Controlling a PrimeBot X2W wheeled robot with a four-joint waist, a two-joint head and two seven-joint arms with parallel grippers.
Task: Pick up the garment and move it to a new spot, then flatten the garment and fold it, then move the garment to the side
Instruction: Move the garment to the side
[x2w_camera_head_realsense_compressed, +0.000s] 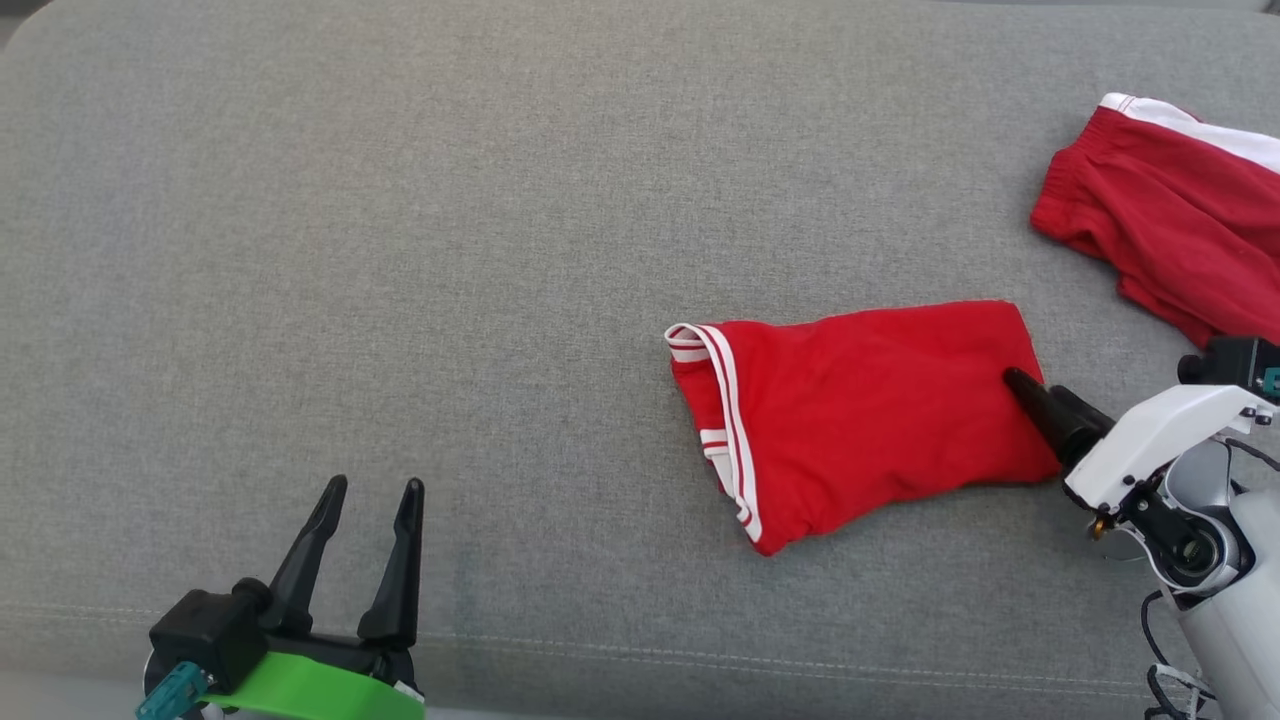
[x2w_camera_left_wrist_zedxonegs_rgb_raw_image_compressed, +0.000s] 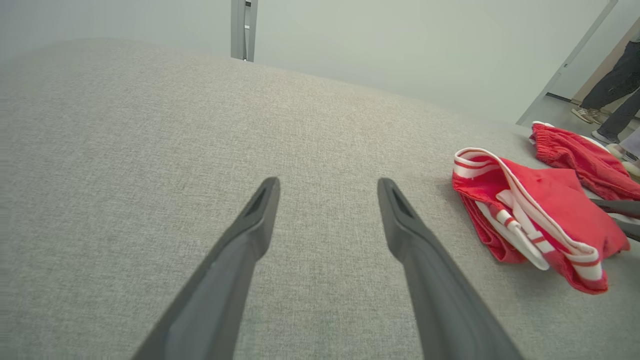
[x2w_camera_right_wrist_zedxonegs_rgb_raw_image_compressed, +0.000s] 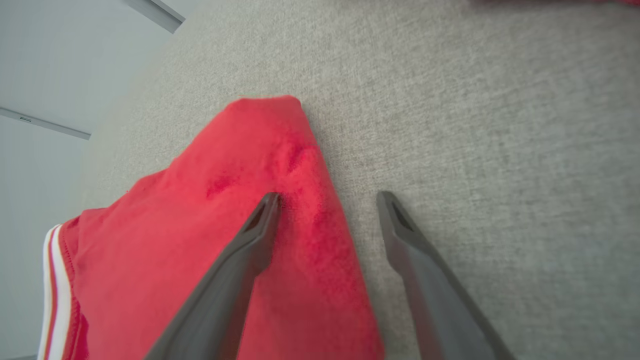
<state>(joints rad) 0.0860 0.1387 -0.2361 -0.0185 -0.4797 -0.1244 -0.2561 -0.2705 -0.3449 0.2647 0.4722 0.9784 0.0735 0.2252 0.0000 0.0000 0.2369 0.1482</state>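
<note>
Garment (x2w_camera_head_realsense_compressed: 860, 420): red piece, seemingly shorts, with white-striped trim (x2w_camera_head_realsense_compressed: 725, 420). It lies folded into a compact block on the grey fabric surface (x2w_camera_head_realsense_compressed: 400, 250), right of centre, with the trim end to the left and the plain folded end to the right. Condition: fairly flat with a few soft wrinkles; the layers at the trim end gape loosely in the left wrist view. Right fingers (x2w_camera_right_wrist_zedxonegs_rgb_raw_image_compressed: 252, 240): spread wide, holding nothing. One tip is set on the cloth near its right edge and the other stands on bare grey fabric just beside it, so the edge lies between them. Left fingers (x2w_camera_head_realsense_compressed: 400, 560): spread wide, empty, near left, well apart from the garment. Second red garment (x2w_camera_head_realsense_compressed: 1170, 210): far right, crumpled, apart from the folded one. Stage, as judged: the fold is apparently done and the move to the side is pending. Risks: closing here probably pinches only the upper layers, so the lower ones could trail and the fold could open on lifting. A lift from one end would let the loose trim end sag and unroll. Dragging rather than lifting could bunch the cloth against the coarse weave. The outer finger could snag the grey fabric if pressed down while closing. Carrying rightward brings the piece toward the second garment, where the two could overlap or tangle.
</note>
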